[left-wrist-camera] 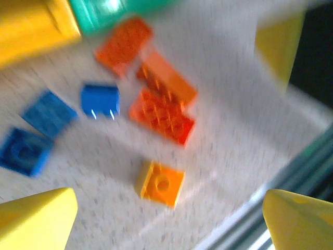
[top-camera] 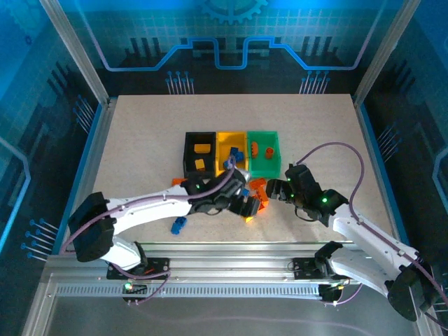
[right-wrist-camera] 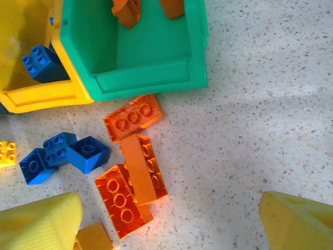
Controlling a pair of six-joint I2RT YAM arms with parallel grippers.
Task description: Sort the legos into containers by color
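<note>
Left gripper (left-wrist-camera: 167,221) wide open and empty; a yellow brick (left-wrist-camera: 161,183) lies on the table (left-wrist-camera: 234,135) beneath it; right gripper (right-wrist-camera: 169,224) likewise open, empty. Orange bricks (right-wrist-camera: 132,172) and blue bricks (right-wrist-camera: 62,156) lie loose just beside the green bin (right-wrist-camera: 151,80).

Left wrist view smeared throughout: studs on orange bricks (left-wrist-camera: 161,112) gone soft. Yellow bin (left-wrist-camera: 31,28) and green bin (left-wrist-camera: 101,10) clipped by top edge. Right wrist view: small yellow brick (right-wrist-camera: 6,153) cut at left edge, another brick (right-wrist-camera: 94,238) half behind fingertip (right-wrist-camera: 41,224). From above, left gripper (top-camera: 243,201) covers part of loose bricks (top-camera: 257,187); too small to count.
</note>
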